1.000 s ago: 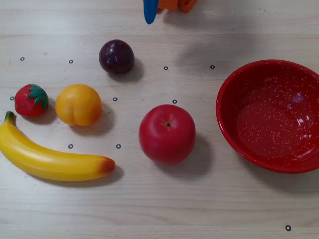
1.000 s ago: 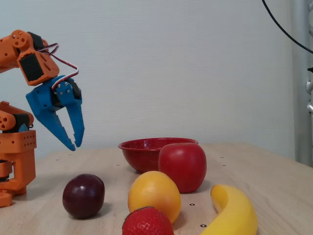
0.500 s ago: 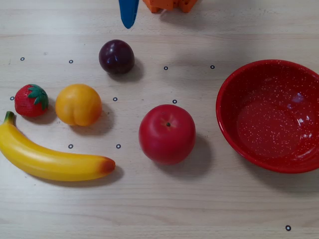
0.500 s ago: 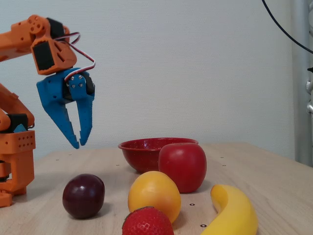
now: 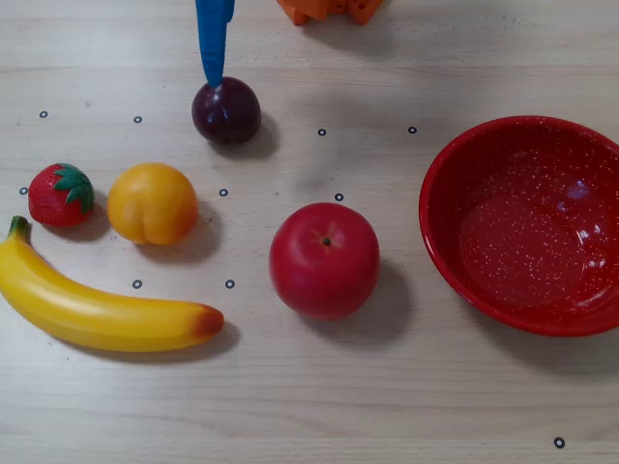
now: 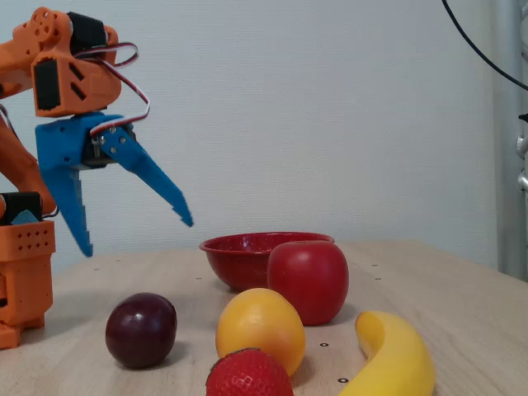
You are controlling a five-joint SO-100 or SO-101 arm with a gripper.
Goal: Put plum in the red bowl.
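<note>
The plum (image 5: 225,110) is a dark purple-maroon round fruit that lies on the table at the upper left in the overhead view; in the fixed view it (image 6: 141,330) lies in front at the left. My gripper (image 6: 136,235) is open and empty, hanging in the air above the plum with its blue fingers spread wide. In the overhead view only one blue finger (image 5: 213,39) shows, its tip over the plum's far edge. The red bowl (image 5: 447,174) with white speckles stands empty at the right; in the fixed view it (image 6: 227,264) stands behind the apple.
A red apple (image 5: 324,259) lies between plum and bowl. An orange-yellow fruit (image 5: 152,203), a strawberry (image 5: 60,194) and a banana (image 5: 97,309) lie at the left. The orange arm base (image 6: 25,280) stands behind the plum.
</note>
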